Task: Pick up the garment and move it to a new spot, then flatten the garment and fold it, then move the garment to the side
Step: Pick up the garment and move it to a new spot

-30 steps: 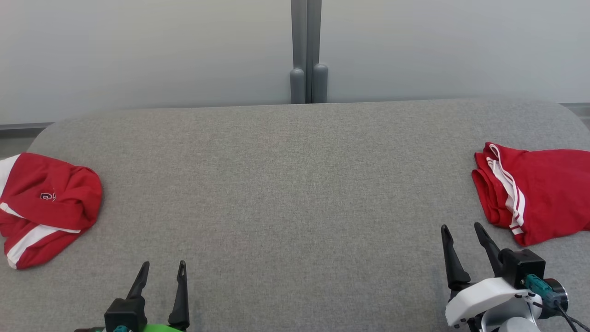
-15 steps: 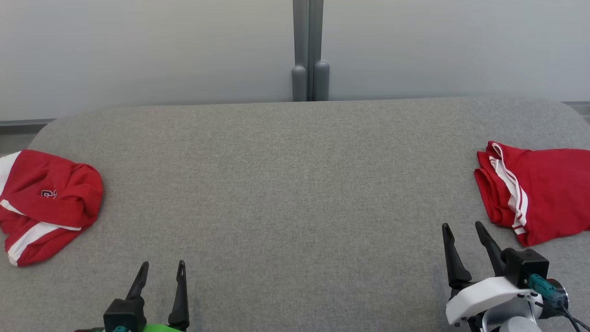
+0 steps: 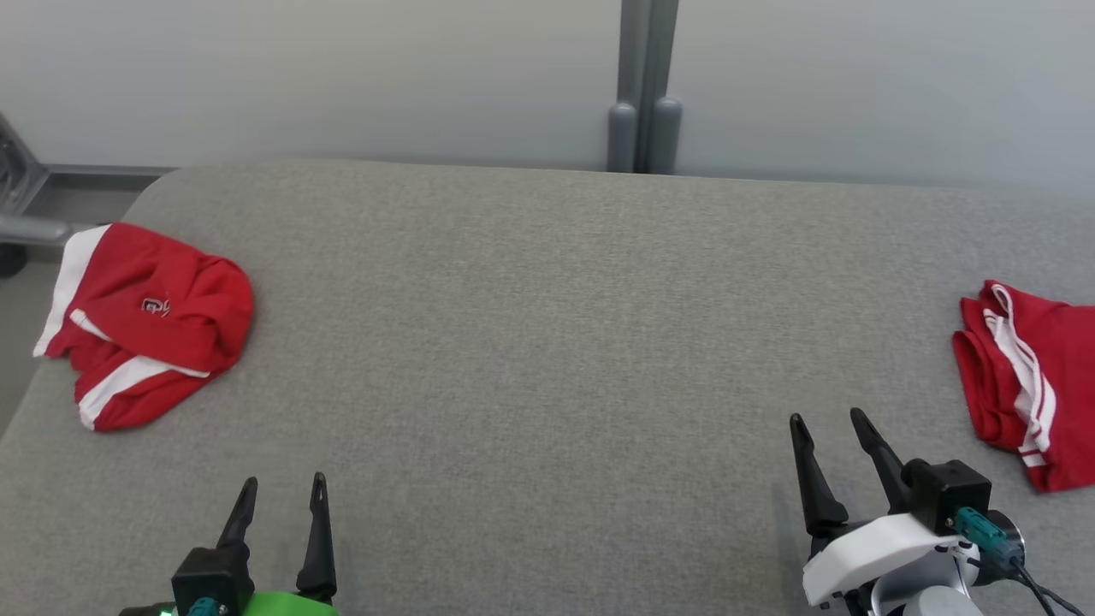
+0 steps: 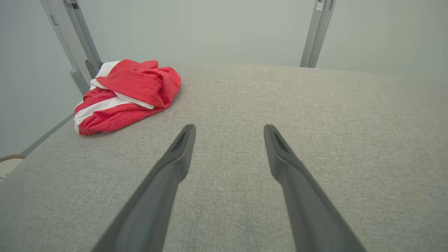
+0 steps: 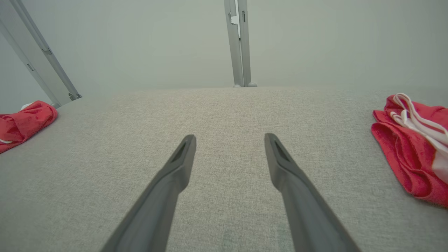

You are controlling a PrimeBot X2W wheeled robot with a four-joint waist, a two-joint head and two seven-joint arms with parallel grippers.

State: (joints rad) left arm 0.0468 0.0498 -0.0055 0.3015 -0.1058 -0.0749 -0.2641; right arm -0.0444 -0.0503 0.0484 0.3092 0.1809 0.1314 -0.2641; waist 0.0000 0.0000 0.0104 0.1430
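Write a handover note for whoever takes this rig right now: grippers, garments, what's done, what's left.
Left gripper: open, empty, above the table's near edge.
Right gripper: open, empty, near the folded red garment at far right.
Crumpled red garment: far left, untouched.
Done: right garment looks folded, set aside.
Left: pick up the crumpled one, move, flatten, fold, set aside.

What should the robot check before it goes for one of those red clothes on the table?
1. The left tool open, holding nothing: ok.
2. The right tool open, holding nothing: ok.
3. The crumpled red garment wholly on the grey table, not hanging off its left edge: cannot tell.
4. The second red garment apart from the right tool: ok.
5. Bare table between the garments for flattening: ok.
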